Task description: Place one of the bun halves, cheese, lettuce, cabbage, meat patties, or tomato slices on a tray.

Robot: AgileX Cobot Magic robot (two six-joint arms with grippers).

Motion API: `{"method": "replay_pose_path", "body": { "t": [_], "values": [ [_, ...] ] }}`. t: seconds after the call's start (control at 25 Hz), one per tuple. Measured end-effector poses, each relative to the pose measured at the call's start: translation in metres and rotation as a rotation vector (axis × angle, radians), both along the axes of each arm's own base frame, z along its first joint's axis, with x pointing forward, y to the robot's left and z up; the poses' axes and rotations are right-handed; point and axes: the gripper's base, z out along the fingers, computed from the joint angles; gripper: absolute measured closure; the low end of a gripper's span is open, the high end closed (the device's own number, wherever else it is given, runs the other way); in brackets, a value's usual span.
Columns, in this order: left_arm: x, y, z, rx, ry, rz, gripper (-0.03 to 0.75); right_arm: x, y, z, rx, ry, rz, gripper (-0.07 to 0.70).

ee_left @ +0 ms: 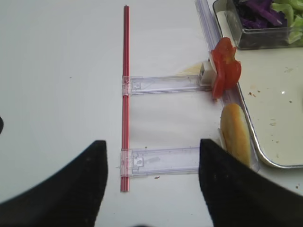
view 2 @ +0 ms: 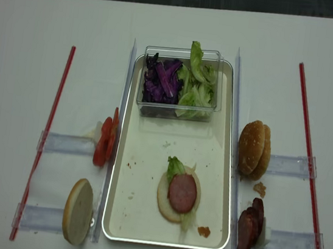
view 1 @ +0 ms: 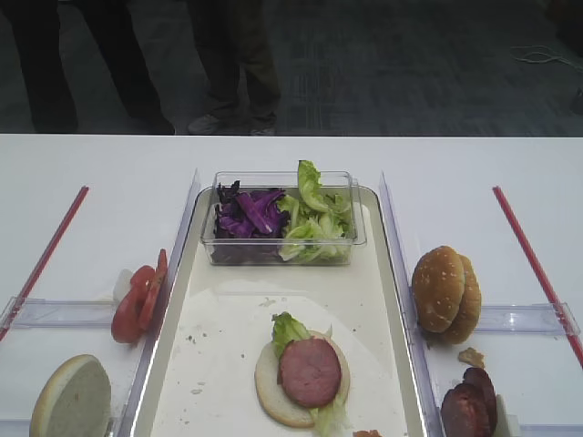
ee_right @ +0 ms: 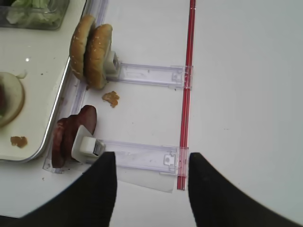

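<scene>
We see both grippers hovering beside the tray [view 2: 116,228], jaws spread, grasping nothing: the right gripper [ee_right: 151,163] over the clear holder with the patties [ee_right: 71,135], the left gripper [ee_left: 151,151] by a lone bun [ee_left: 236,135] and the tomatoes [ee_left: 225,71]. On the tray a bun half [view 1: 273,391] carries lettuce [view 1: 288,329] and a patty [view 1: 310,371]. The tub [view 1: 273,253] holds cabbage [view 1: 248,212] and more lettuce.

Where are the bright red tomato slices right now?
In the high view, the bright red tomato slices stand on edge in a clear plastic holder just left of the long cream tray, above a pale bun half.
</scene>
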Motion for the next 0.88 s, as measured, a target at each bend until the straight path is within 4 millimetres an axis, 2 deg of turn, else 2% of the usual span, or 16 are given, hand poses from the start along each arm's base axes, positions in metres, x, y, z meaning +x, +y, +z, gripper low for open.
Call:
{"method": "replay_pose_path", "body": {
  "t": [0.24, 0.48, 0.88],
  "values": [
    [0.0000, 0.0000, 0.0000, 0.000, 0.000, 0.000, 0.315, -0.0046, 0.0000, 0.0003, 0.000, -0.027, 0.001, 0.223],
    [0.0000, 0.0000, 0.0000, 0.000, 0.000, 0.000, 0.315, -0.0046, -0.0003, 0.0002, 0.003, -0.026, -0.007, 0.148],
    [0.0000, 0.0000, 0.0000, 0.000, 0.000, 0.000, 0.315, -0.0045, -0.0004, 0.0002, 0.002, -0.026, -0.009, 0.136]
  ]
}}
